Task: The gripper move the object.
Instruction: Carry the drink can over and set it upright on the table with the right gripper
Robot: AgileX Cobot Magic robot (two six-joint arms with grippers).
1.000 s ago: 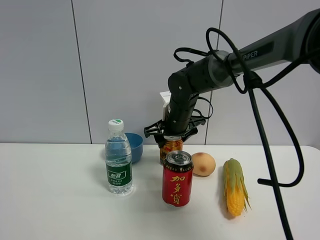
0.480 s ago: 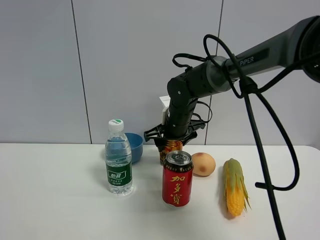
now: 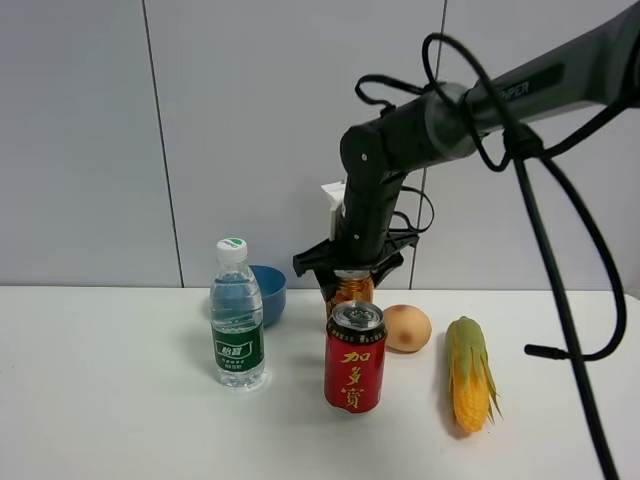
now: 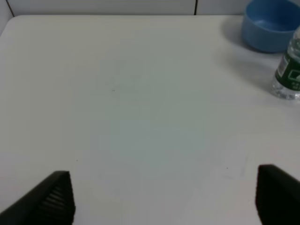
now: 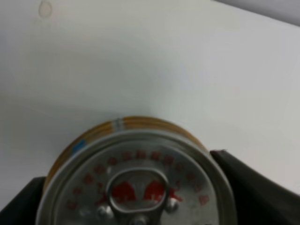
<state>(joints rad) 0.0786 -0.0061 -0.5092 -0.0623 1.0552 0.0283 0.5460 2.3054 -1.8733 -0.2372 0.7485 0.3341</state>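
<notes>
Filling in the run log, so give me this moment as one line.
right fingers: shut on gold can | left fingers: open over table | red can: upright, in front of gold can

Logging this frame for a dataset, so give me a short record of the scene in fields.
right gripper: shut on gold can, gripping from above
left gripper: open, over the table
in front of gold can: red can, upright
left of cans: water bottle, blue bowl behind it
right of cans: round tan item, corn cob
</notes>
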